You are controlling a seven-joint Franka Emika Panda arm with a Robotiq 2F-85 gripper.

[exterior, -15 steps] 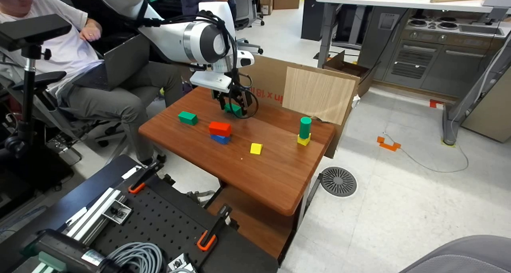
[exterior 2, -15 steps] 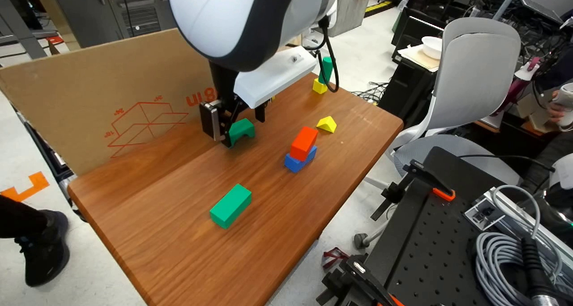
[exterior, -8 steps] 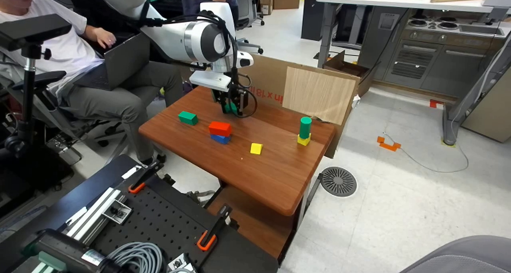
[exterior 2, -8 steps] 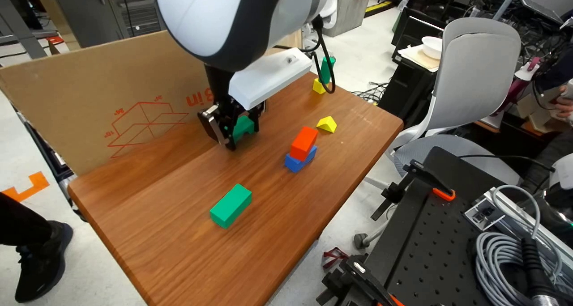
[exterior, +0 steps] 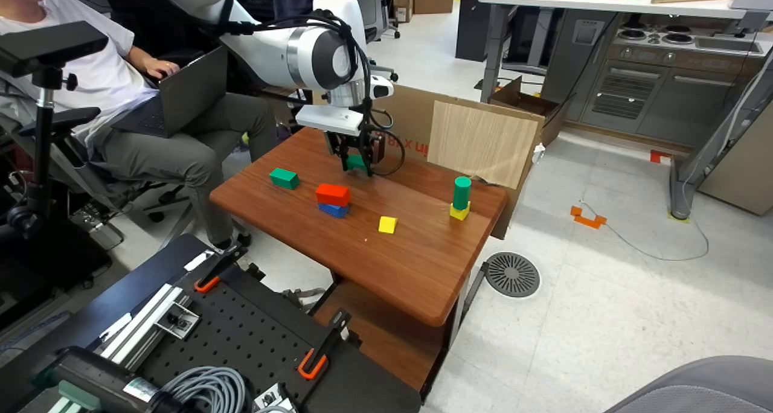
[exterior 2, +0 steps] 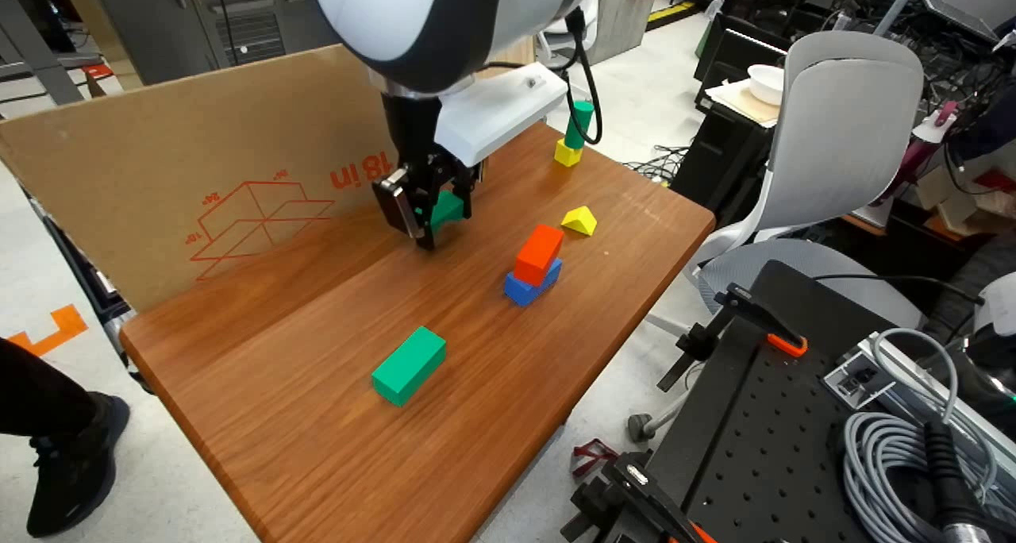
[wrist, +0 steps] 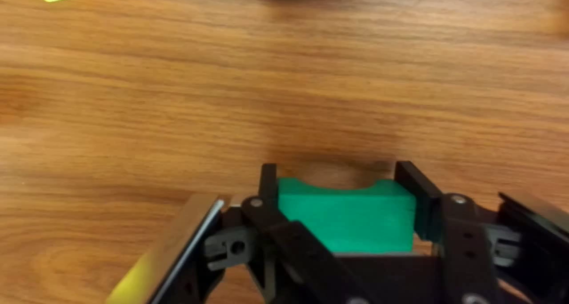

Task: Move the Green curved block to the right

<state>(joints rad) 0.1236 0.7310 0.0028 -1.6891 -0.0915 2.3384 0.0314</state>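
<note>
the green curved block [wrist: 351,219] is clamped by both ends in the gripper [wrist: 342,195]; whether it clears the table [exterior 2: 317,416] is unclear. cardboard [exterior 2: 214,146] walls one side; nearby, a red block [exterior 2: 538,256] atop a blue block [exterior 2: 524,292], a green oblong [exterior 2: 409,365], a yellow wedge [exterior 2: 579,222]; farther, a cylinder [exterior: 462,192] on a yellow cube [exterior: 459,212].

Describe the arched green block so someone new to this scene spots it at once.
On the brown wood-grain table, with a tan cardboard panel standing along one edge, find the black gripper near that panel. The gripper holds the bright-green block with an arched notch. That notch sets it apart from the plain rectangular green block and the upright green cylinder.
</note>
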